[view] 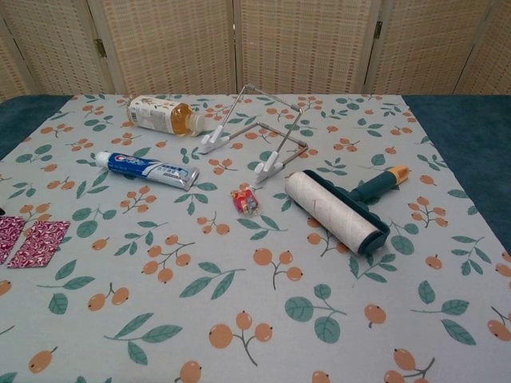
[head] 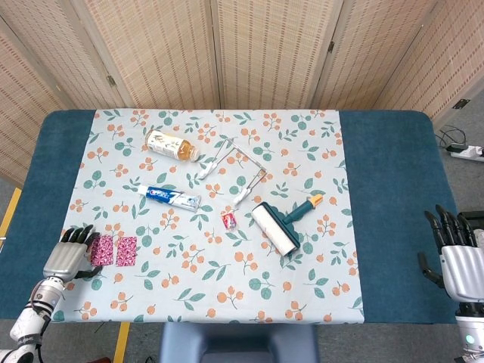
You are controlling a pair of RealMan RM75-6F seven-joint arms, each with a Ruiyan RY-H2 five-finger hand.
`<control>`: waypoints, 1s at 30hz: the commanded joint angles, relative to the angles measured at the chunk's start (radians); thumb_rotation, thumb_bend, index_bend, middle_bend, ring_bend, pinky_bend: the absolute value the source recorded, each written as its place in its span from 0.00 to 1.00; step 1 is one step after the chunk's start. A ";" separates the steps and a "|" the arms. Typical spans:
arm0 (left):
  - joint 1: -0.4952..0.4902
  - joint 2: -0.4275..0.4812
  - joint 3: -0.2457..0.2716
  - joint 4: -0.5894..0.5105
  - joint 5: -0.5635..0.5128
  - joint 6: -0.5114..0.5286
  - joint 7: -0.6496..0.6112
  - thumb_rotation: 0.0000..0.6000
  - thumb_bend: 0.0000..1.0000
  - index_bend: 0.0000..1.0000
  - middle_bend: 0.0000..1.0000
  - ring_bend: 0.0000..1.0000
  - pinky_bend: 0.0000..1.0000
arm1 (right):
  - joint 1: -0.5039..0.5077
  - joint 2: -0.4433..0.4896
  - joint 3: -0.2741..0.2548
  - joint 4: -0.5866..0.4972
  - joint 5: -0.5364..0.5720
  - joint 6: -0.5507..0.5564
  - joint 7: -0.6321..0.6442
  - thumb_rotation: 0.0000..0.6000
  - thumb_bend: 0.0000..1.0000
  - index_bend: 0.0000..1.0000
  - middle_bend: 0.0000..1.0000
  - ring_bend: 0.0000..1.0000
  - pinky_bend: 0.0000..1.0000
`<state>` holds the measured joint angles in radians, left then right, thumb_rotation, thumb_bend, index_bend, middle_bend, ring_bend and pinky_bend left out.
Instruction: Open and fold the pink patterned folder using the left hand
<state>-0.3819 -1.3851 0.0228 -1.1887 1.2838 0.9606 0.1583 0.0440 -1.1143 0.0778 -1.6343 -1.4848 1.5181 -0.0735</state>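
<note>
The pink patterned folder [head: 115,250] lies opened flat as two panels near the front left edge of the floral cloth; the chest view shows it at the left border [view: 37,242]. My left hand [head: 68,257] sits just left of it with fingers extended, the fingertips [head: 78,234] beside the left panel's edge, holding nothing. I cannot tell whether they touch it. The chest view shows only a dark fingertip of this hand. My right hand [head: 456,257] hovers off the table's right edge, fingers spread and empty.
On the cloth lie a tea bottle [head: 172,145], a toothpaste tube [head: 169,197], a wire stand [head: 236,170], a small red packet [head: 229,219] and a lint roller [head: 280,225]. Bare blue table [head: 389,197] runs along both sides.
</note>
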 commanded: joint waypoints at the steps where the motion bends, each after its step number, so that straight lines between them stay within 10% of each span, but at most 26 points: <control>1: 0.000 0.008 0.000 -0.016 -0.004 -0.005 0.012 0.66 0.35 0.08 0.00 0.00 0.00 | 0.000 -0.001 0.000 0.001 0.001 -0.001 0.001 1.00 0.46 0.00 0.00 0.00 0.00; 30: -0.074 0.017 -0.017 -0.198 -0.066 -0.069 0.177 0.66 0.34 0.08 0.00 0.00 0.00 | -0.007 -0.004 0.000 0.043 0.017 -0.007 0.049 1.00 0.46 0.00 0.00 0.00 0.00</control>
<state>-0.4544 -1.3670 0.0058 -1.3877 1.2197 0.8929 0.3338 0.0368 -1.1186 0.0782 -1.5911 -1.4679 1.5113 -0.0248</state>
